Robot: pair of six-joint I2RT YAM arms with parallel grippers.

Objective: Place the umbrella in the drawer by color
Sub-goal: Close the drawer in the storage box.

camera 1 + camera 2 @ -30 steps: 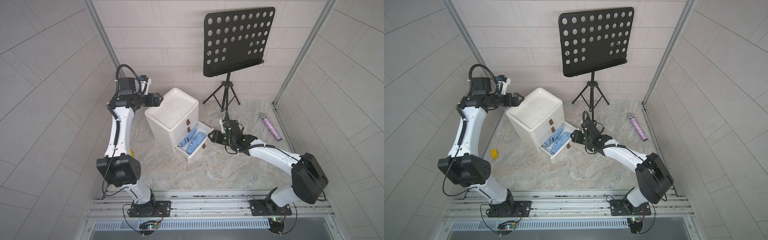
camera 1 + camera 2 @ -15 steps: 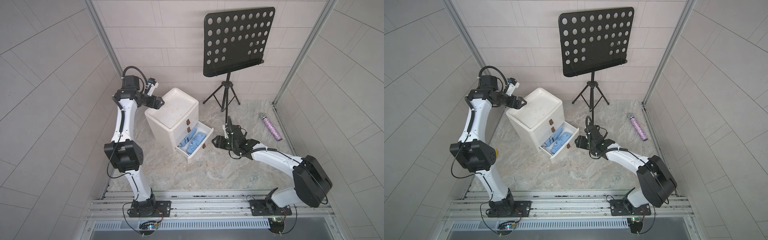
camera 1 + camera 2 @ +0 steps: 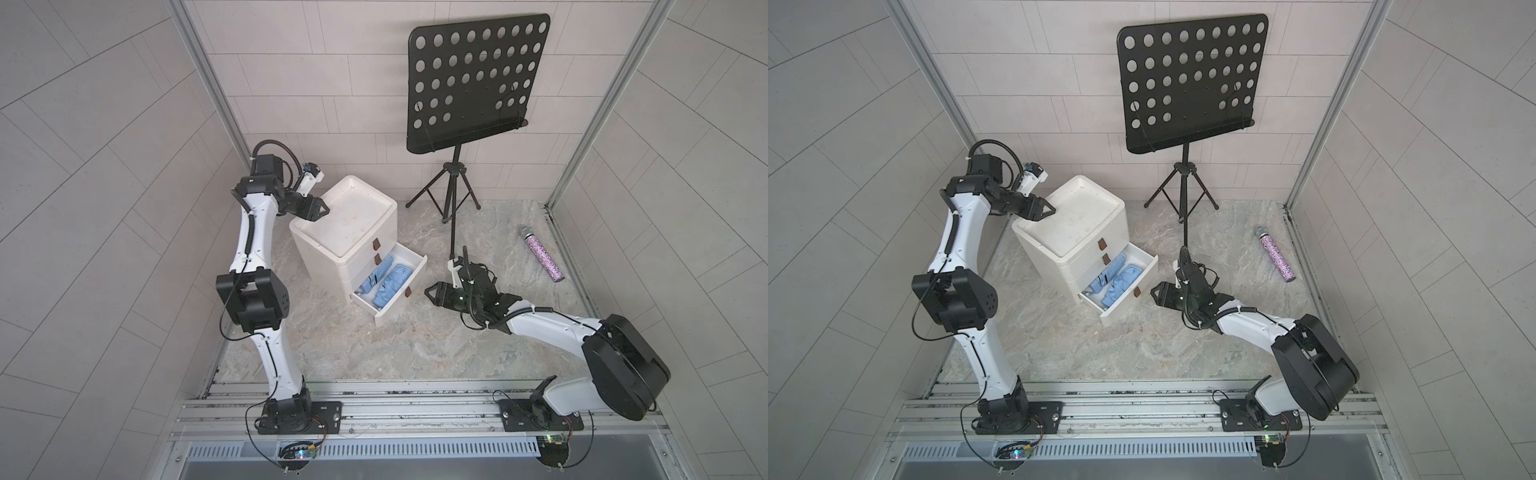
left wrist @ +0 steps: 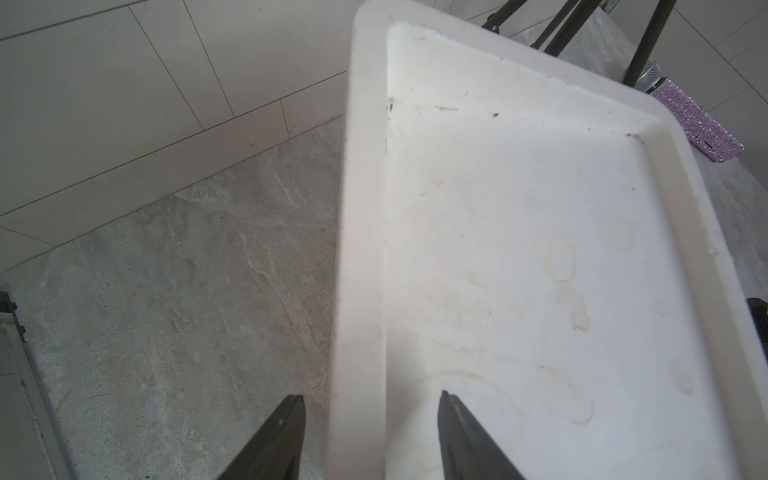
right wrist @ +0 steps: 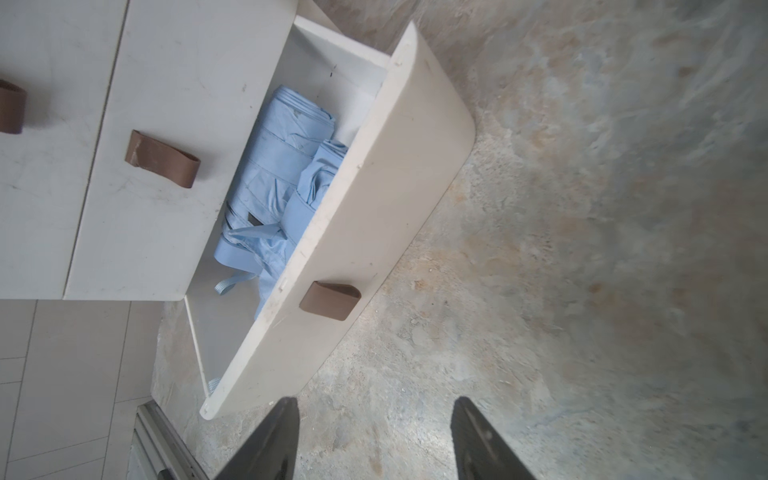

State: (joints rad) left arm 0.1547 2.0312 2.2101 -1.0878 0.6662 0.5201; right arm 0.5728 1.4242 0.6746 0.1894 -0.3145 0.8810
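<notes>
We see two light-blue folded fabric umbrellas (image 5: 270, 174) lying together in the pulled-out bottom drawer (image 5: 374, 199) of the white plastic three-drawer cabinet (image 4: 361, 249). Our left end effector (image 4: 370, 395) straddles the cabinet's top rim, jaws apart, probably to steady it; our right end effector (image 5: 376, 399), spread and empty, faces the drawer front, likely to push it shut.

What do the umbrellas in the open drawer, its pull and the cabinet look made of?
Umbrellas: light blue woven fabric, matte, creased folds. Pull: brown bent strap, perhaps leather or imitation. Cabinet: probably moulded white plastic, smooth, rounded edges, stained matte top.
</notes>
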